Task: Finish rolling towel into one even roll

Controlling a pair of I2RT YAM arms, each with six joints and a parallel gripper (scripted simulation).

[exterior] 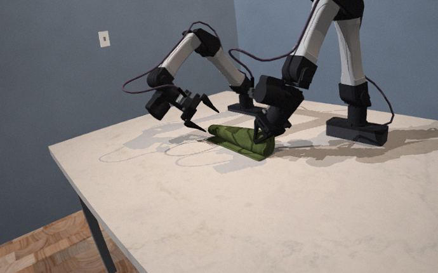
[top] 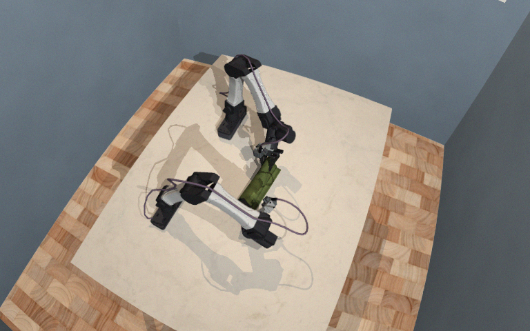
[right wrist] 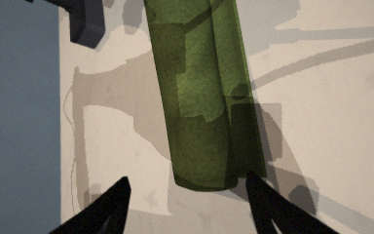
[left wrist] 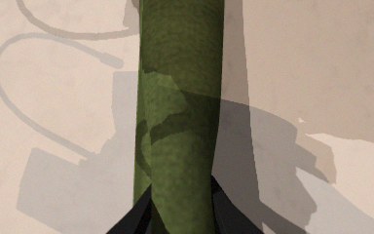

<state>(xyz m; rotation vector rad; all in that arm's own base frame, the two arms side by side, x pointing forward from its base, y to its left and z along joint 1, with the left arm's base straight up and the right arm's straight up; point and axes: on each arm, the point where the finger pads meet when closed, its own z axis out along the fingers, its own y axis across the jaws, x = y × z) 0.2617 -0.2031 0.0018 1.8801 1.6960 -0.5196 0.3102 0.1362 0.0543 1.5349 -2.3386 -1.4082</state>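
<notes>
The green towel roll (top: pixel 259 184) (exterior: pixel 237 137) (left wrist: pixel 187 122) (right wrist: pixel 197 97) lies on the table. A strip of towel (exterior: pixel 242 152) (right wrist: pixel 249 146) (left wrist: pixel 140 151) runs along one side of it, low to the table. The roll's end sticks out slightly past the strip in the right wrist view. My left gripper (exterior: pixel 263 140) (left wrist: pixel 184 183) is shut on the roll near one end, pinching its sides. My right gripper (exterior: pixel 212 121) (right wrist: pixel 187 179) is open and empty, just off and above the other end. Its fingers are partly hidden by its arm in the top view.
The pale table top (top: pixel 332 156) (exterior: pixel 232 213) extends around the towel. The two arm bases (top: pixel 231 126) (top: pixel 163 214) stand on the side away from the strip. The right arm's forearm crosses in front of the roll's end in the top view. Cable and arm shadows cross the table and towel.
</notes>
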